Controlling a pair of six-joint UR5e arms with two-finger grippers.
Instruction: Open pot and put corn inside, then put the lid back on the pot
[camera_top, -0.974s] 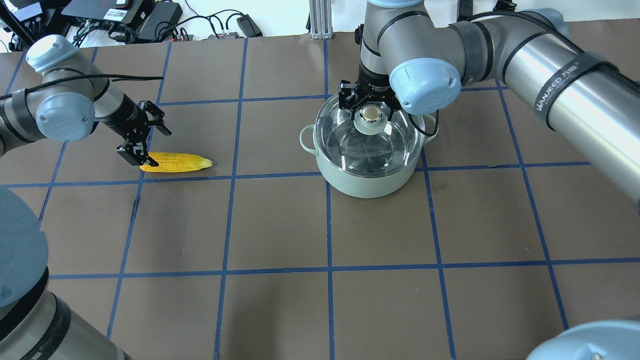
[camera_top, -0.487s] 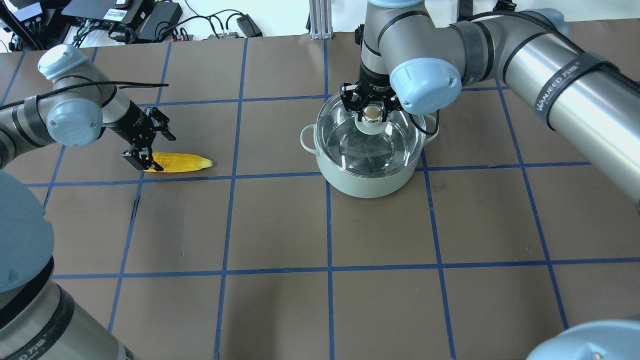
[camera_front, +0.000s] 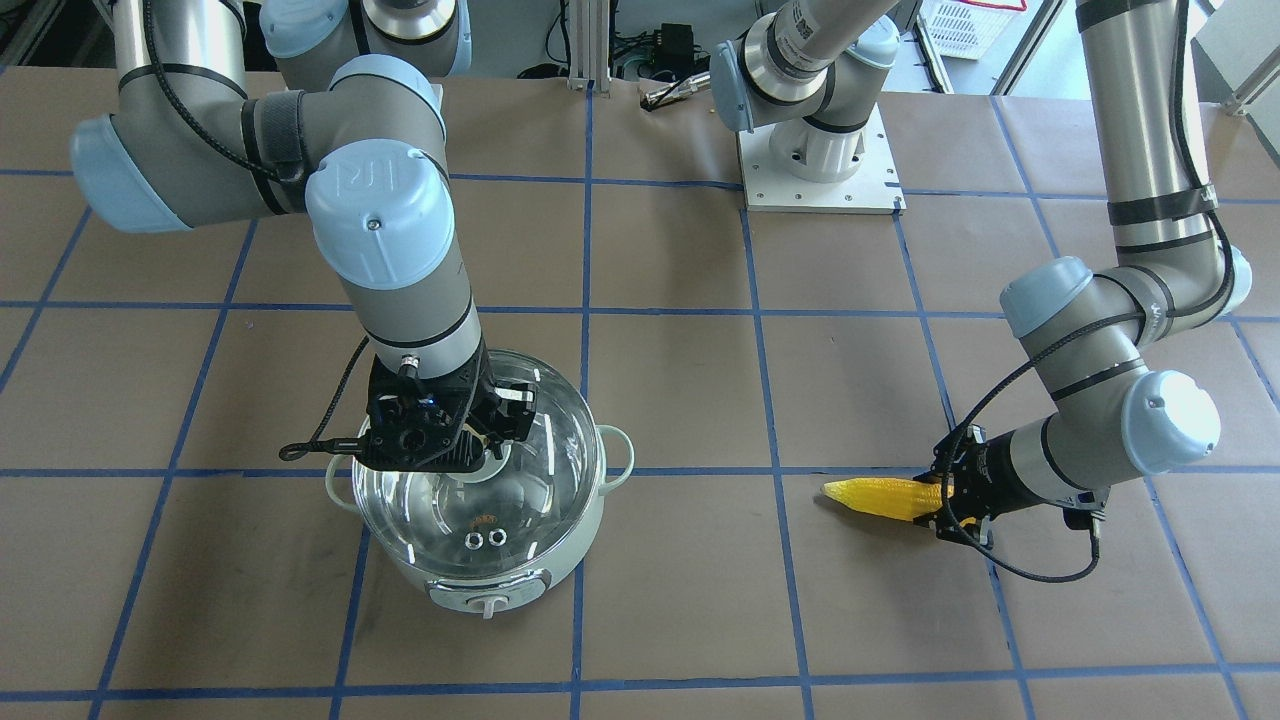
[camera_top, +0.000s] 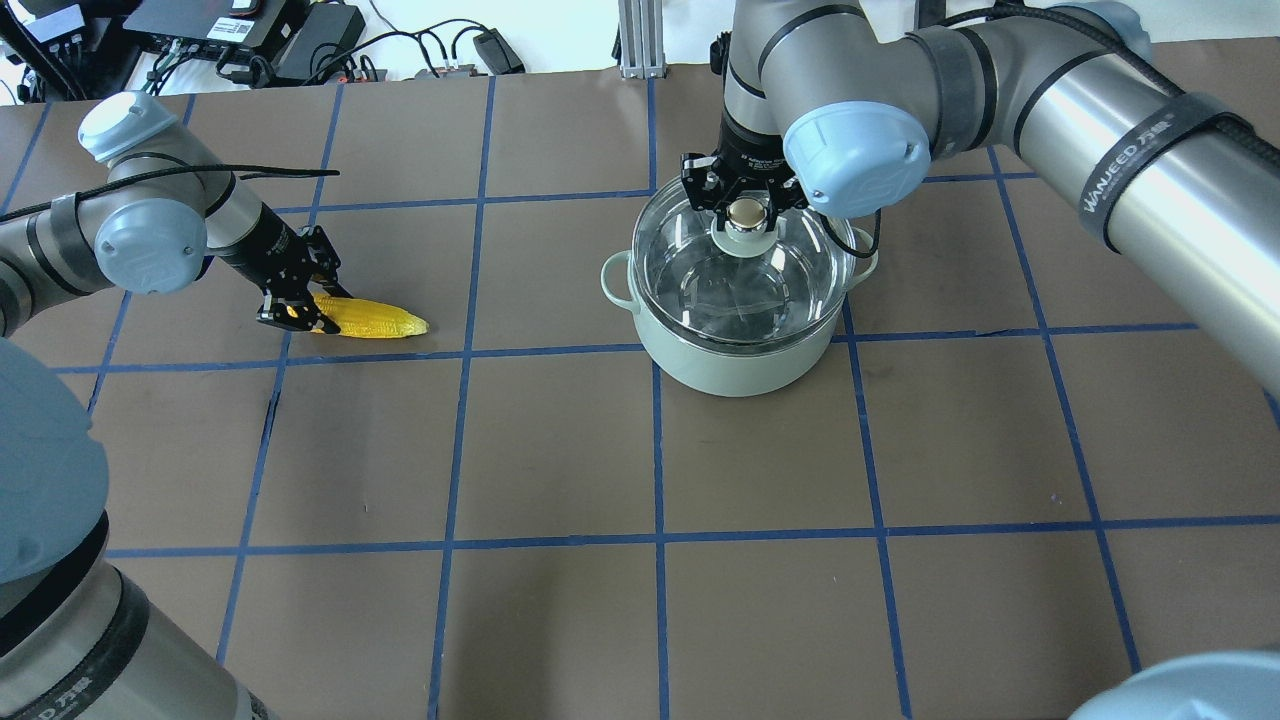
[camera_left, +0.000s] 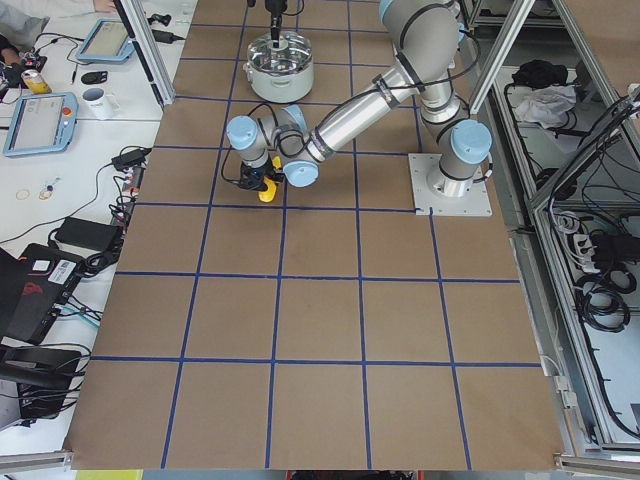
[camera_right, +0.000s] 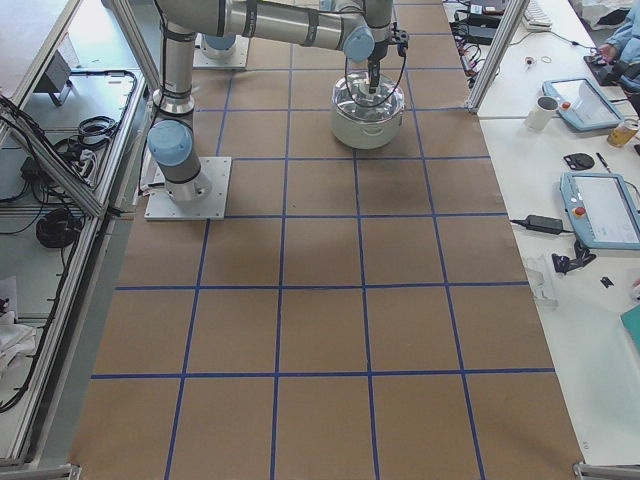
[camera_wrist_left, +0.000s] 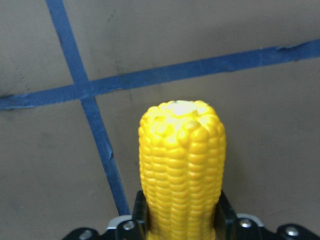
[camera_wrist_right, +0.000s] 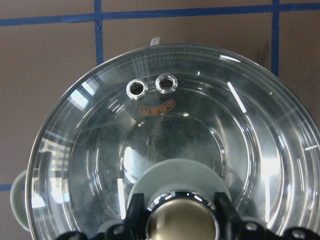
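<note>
L gripper (camera_top: 305, 312) fingers tight on corn (camera_top: 382, 321) butt, R gripper (camera_top: 745, 212) tight on lid (camera_top: 735, 285) knob, atop pot (camera_top: 720, 365)

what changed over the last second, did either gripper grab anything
The left gripper slid in toward the corn and shut on its thick end; the corn itself has barely shifted. The right gripper narrowed onto the lid by its knob, and the lid now looks slightly higher in the overhead view, as if starting to lift. The pot stayed where it was.
</note>
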